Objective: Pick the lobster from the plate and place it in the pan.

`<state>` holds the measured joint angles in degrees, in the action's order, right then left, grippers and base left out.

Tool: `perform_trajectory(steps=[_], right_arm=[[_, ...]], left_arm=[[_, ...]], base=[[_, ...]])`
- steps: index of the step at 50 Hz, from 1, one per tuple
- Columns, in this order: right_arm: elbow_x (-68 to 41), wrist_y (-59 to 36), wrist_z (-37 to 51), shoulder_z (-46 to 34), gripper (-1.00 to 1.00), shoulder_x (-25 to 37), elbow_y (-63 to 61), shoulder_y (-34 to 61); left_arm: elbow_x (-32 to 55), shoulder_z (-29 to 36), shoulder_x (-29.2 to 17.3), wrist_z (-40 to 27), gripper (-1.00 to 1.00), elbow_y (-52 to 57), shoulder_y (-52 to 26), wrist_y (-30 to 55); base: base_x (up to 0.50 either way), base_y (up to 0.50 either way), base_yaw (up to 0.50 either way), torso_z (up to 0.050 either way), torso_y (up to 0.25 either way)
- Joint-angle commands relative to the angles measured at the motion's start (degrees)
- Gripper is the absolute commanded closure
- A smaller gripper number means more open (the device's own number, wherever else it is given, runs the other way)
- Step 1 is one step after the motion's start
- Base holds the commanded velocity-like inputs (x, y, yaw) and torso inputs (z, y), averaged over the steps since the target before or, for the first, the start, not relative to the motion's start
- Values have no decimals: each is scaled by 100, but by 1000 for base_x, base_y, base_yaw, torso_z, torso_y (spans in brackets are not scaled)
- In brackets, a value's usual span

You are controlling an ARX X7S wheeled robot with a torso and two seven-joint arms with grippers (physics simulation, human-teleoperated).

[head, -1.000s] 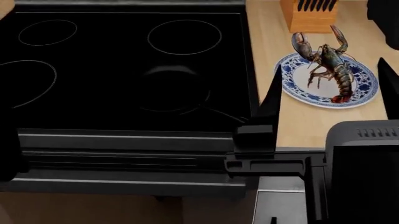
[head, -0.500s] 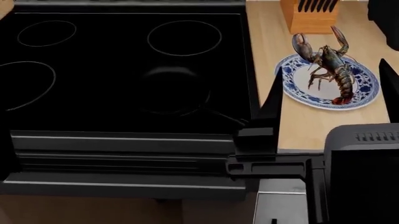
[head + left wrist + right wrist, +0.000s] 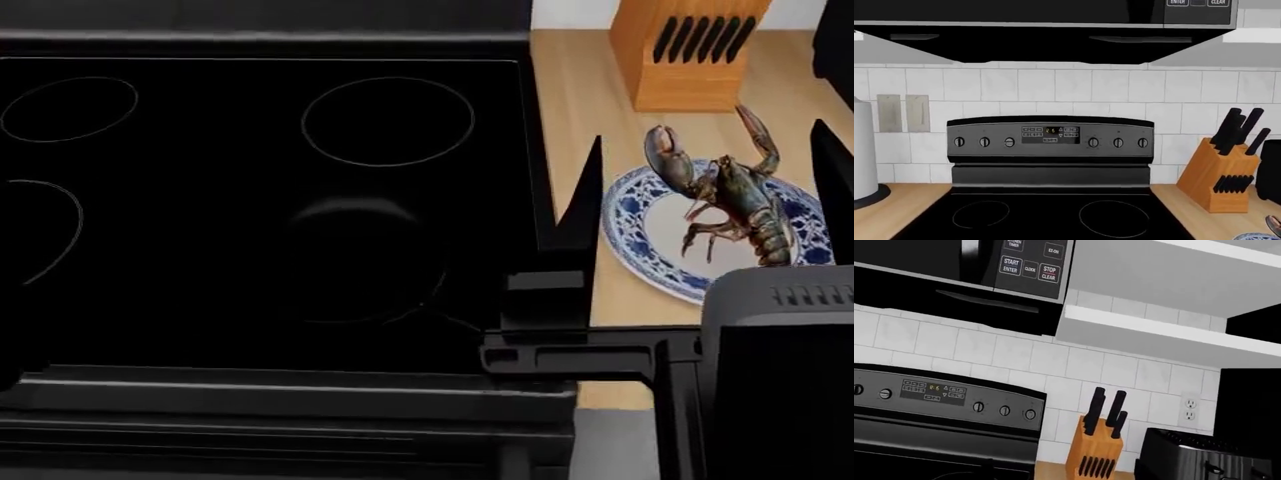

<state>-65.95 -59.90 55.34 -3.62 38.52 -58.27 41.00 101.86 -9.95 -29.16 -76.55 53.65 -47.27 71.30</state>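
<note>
Lobster: the lobster (image 3: pixel 731 203) lies on the plate (image 3: pixel 638 228), on the right side of the scene; its two big claws point to the far side, toward the knife block (image 3: pixel 686 50); its tail end is hidden behind the right arm's dark body

Plate: round, white in the middle with a blue flower rim; it sits on the wooden worktop (image 3: pixel 587 110), just right of the stove; its near right part is covered by the arm

Pan: the pan (image 3: pixel 358 262) is a small black round one on the black stove top (image 3: pixel 200 200), left of the plate; it is hard to see against the stove; its thin handle points toward the near right

Burner rings: thin pale circles on the stove top, two far and one at the left edge

Right hand: the right hand (image 3: pixel 701 190) is wide open, with one dark pointed finger (image 3: pixel 583 205) left of the plate and the other at the right edge of the head view; the lobster shows between them; it holds nothing

Left hand: not seen in any view, so I cannot tell how it is

Wrist views: both show the stove's back panel with knobs (image 3: pixel 1050 140), white wall tiles and the knife block; the right one also shows a dark toaster (image 3: pixel 1194 455)
</note>
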Motion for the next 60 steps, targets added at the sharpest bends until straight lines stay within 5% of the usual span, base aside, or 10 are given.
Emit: perform_trajectory(steps=[1, 29, 60], right_arm=[[30, 134, 22, -54, -100, 74, -16, -39], [-118, 343, 216, -164, -100, 231, 32, -32], [-91, 573, 220, -272, -100, 334, 113, -104]], left_arm=[[-10, 15, -55, 0, -100, 15, 3, -56], [-81, -47, -190, 101, -100, 42, 69, -177], [-65, 23, -307, 40, -100, 45, 51, -320]], base=[[324, 0, 0, 0, 0], [305, 0, 0, 0, 1], [47, -53, 0, 0, 0]])
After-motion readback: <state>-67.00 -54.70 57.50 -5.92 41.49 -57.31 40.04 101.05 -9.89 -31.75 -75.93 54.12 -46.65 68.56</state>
